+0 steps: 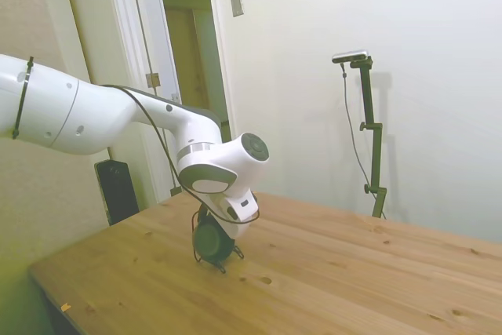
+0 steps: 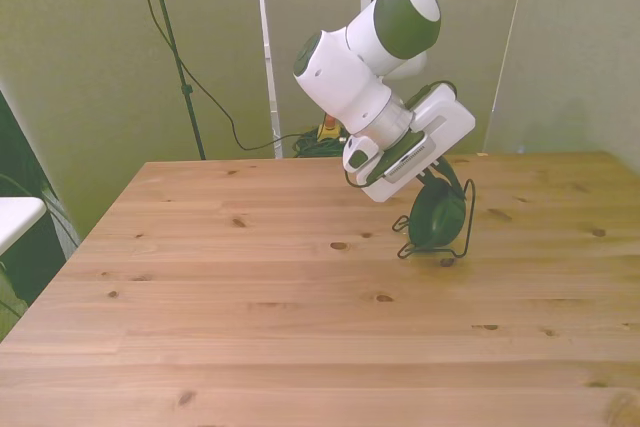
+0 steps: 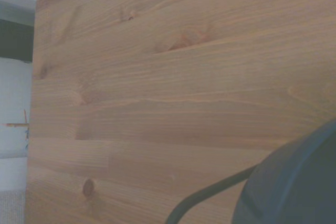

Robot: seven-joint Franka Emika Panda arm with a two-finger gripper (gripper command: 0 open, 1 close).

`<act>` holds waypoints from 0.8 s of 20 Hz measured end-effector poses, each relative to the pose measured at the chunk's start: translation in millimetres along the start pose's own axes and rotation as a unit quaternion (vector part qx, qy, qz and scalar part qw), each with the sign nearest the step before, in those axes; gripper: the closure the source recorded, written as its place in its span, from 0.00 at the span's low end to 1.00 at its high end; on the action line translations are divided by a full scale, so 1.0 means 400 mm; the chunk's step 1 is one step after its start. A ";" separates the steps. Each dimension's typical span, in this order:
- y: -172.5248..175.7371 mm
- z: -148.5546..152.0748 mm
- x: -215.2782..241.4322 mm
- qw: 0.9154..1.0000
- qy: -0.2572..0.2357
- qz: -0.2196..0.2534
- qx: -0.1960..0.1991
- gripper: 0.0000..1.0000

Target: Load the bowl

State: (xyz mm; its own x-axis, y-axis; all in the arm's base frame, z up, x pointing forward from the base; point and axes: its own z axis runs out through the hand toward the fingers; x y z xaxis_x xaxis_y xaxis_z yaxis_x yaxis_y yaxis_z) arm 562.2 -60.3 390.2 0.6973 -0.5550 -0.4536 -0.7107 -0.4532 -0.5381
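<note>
**Reporter:** Where was the small round dark green bowl (image 2: 438, 215) when the 3 cameras fired?

**Photographer:** It stood on edge in the thin black wire rack (image 2: 462, 232) on the wooden desk (image 2: 250, 287), toward the front view's right. The white arm's gripper (image 2: 428, 182) was tilted down right over it, touching it. In the side view the bowl (image 1: 212, 238) sat directly beneath the wrist, with the rack's feet (image 1: 223, 264) splayed on the planks. The wrist view caught only a blurred dark curve of the bowl (image 3: 299, 182) and 1 wire (image 3: 210, 195).

**Reporter:** Were the jaws open or closed on it?

**Photographer:** I could not tell. The front view showed them below the wrist housing, at the bowl's top edge, but whether they had hold of the bowl was unclear.

**Reporter:** What could have gone wrong from there?

**Photographer:** My judgement: the rack looked light and unanchored, so a sideways nudge from the arm could have skidded or tipped it. If the bowl was only partly seated between the wires, letting go could have let it roll out onto the desk. A steep pull-away could also have snagged a wire and dragged everything along.
</note>
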 end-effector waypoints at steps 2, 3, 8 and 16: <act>-0.004 0.002 0.008 1.000 0.000 0.000 0.000 1.00; -0.005 0.003 0.009 1.000 0.000 0.000 -0.001 1.00; -0.007 0.004 0.009 1.000 0.000 -0.001 -0.001 1.00; -0.016 0.009 0.004 1.000 0.005 0.000 -0.011 1.00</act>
State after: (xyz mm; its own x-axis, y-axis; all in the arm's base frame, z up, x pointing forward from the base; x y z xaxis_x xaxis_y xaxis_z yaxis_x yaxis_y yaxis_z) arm 568.2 -56.0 390.4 0.6961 -0.5618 -0.4471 -0.7131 -0.4687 -0.5213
